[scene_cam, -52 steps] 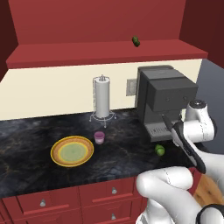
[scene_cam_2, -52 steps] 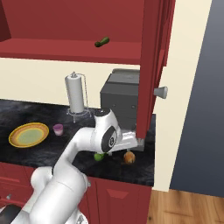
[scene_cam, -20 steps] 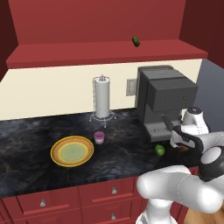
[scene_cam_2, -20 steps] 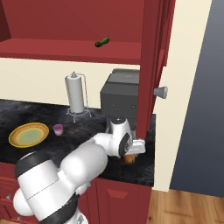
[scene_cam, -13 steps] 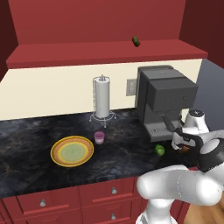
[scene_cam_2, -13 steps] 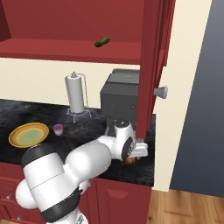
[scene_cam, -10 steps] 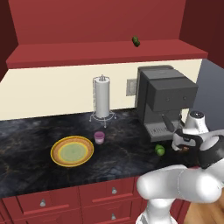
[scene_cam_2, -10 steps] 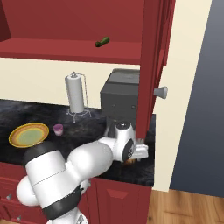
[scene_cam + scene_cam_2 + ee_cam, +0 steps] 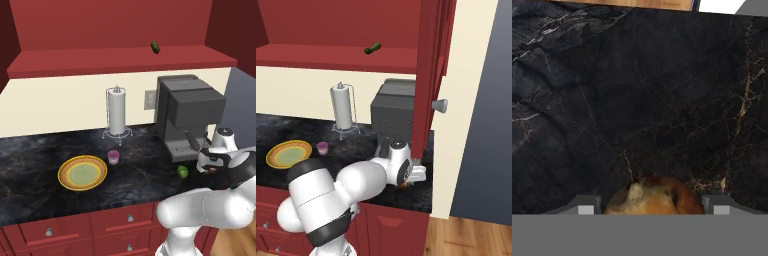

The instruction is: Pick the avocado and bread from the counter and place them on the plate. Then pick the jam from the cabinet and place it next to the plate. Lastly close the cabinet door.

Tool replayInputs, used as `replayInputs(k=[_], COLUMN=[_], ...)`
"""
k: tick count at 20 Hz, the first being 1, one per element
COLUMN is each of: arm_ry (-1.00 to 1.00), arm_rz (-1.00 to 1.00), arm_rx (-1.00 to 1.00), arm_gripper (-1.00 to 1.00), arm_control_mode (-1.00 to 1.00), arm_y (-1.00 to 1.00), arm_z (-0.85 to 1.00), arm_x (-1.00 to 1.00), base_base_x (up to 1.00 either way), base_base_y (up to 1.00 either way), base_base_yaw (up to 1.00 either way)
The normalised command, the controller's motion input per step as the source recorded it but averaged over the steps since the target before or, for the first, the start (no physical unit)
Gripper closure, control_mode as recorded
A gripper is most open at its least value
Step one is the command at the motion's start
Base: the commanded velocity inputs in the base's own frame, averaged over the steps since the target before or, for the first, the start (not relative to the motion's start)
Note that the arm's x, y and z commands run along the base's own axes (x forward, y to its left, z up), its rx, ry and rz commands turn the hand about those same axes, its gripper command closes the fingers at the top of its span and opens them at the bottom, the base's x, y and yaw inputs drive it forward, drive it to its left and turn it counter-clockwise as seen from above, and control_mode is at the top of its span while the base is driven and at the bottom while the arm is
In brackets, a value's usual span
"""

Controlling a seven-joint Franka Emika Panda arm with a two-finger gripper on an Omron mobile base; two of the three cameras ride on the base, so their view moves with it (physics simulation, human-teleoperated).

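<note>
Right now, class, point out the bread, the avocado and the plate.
bread [image 9: 654,196]: hand view, its brown crust between the fingertips.
avocado [image 9: 183,171]: left base view, middle of the green fruit.
plate [image 9: 65,167]: left base view, its yellow-orange rim, left side.

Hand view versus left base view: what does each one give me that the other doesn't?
Hand view alone: the round brown-orange bread roll sitting between the two dark finger tips, with the gripper low over it.

Left base view alone: the bright green avocado, the yellow-rimmed plate, the small pink cup, the white paper-towel roll and the grey coffee machine.

Both: the black marble-look counter.
</note>
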Motion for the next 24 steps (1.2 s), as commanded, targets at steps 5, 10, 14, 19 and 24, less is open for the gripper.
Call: replayInputs(k=[5,10,14,19,24], arm_ry=[-0.05,-0.11,-0.03,-0.04,-0.03], arm_rz=[0.01,0.0,0.0,0.0,0.0], arm_rx=[0.0,-0.01,0.0,0.0,0.0], arm_gripper=[1.0,1.0,1.0,1.0,1.0], arm_control_mode=[-1.0,-1.0,-1.0,-1.0,-1.0], arm_y=[0.02,0.13,0.34,0.61,0.72], arm_z=[0.0,0.59,0.51,0.39,0.47], arm_x=[-0.13,-0.65,-0.37,-0.07,0.0], base_base_x=[0.0,0.0,0.0,0.0,0.0], base_base_y=[0.0,0.0,0.0,0.0,0.0], base_base_yaw=[0.0,0.0,0.0,0.0,0.0])
